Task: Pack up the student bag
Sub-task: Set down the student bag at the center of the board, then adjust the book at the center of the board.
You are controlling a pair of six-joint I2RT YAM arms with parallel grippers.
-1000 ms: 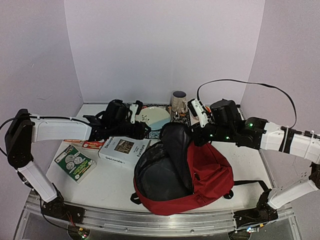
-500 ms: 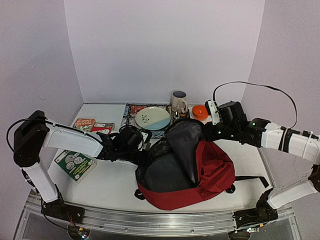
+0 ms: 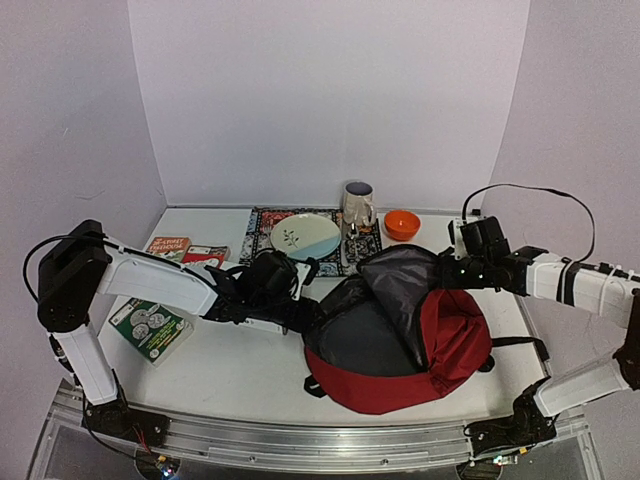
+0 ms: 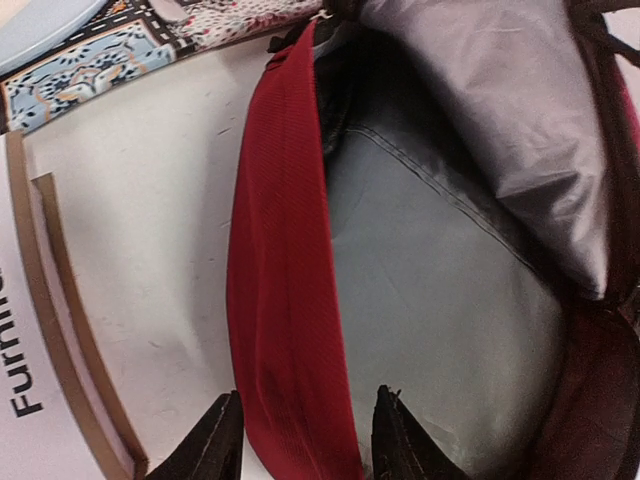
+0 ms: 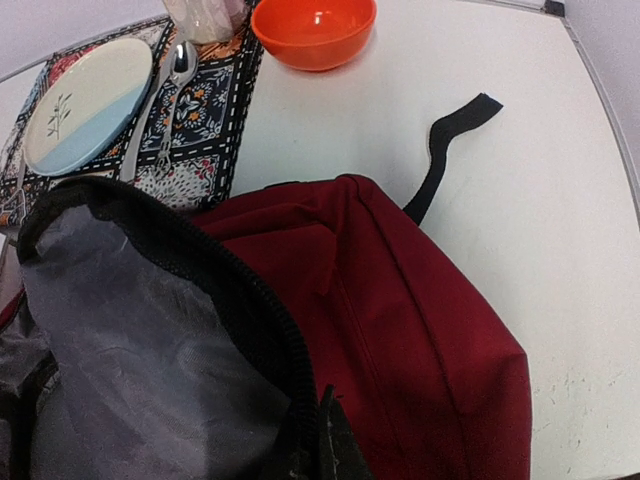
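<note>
The student bag (image 3: 440, 340) is a dark-red backpack lying open at centre right, its grey lining (image 3: 365, 335) facing up. My left gripper (image 3: 305, 312) is at the bag's left rim. In the left wrist view its jaws (image 4: 305, 440) stand apart astride the red rim (image 4: 285, 250), with small gaps showing beside the fabric. My right gripper (image 3: 447, 272) is shut on the bag's raised flap at the black zipper edge (image 5: 270, 320), next to the red shell (image 5: 420, 310). Only one dark fingertip (image 5: 335, 445) shows there.
A patterned placemat (image 3: 262, 220) at the back carries a plate (image 3: 305, 236) and cutlery, with a mug (image 3: 357, 203) and an orange bowl (image 3: 402, 224) beside it. Small books (image 3: 170, 245) and a green booklet (image 3: 150, 325) lie at left. A white book (image 4: 30, 330) lies beside my left gripper.
The bag has been dragged to the right, with my right gripper still on its flap. My left arm has followed rightward to the bag's left rim, covering the white book, and its jaws have narrowed.
</note>
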